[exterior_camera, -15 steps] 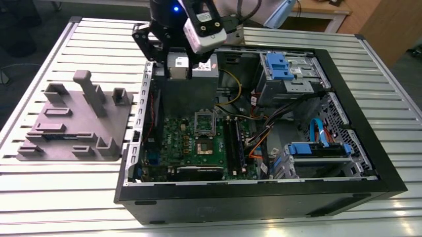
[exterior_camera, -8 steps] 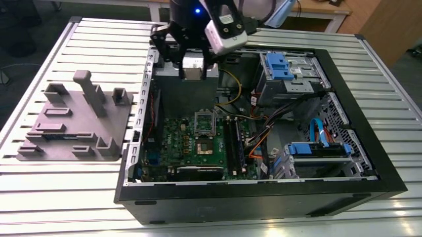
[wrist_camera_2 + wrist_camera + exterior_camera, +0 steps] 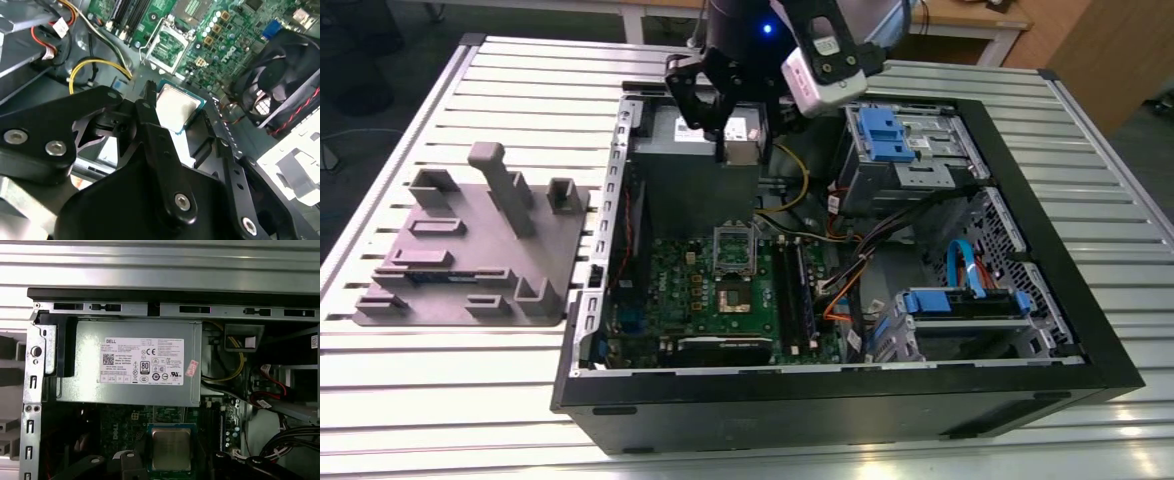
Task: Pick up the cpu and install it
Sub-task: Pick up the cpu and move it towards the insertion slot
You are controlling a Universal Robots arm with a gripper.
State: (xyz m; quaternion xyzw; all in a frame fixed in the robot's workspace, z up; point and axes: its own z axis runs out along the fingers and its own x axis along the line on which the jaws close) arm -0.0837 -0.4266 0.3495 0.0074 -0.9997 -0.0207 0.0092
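A work table point(image 3: 440, 400) with a ribbed, silver-grey metal top of long parallel slats; the same slats point(image 3: 150, 265) show in the first wrist view. Beyond the table's far edge lies a dark grey floor point(image 3: 534, 22). A second table point(image 3: 1003, 42) with 2 white legs stands there, beside a light brown wooden panel point(image 3: 1101, 50). The light is even and soft.
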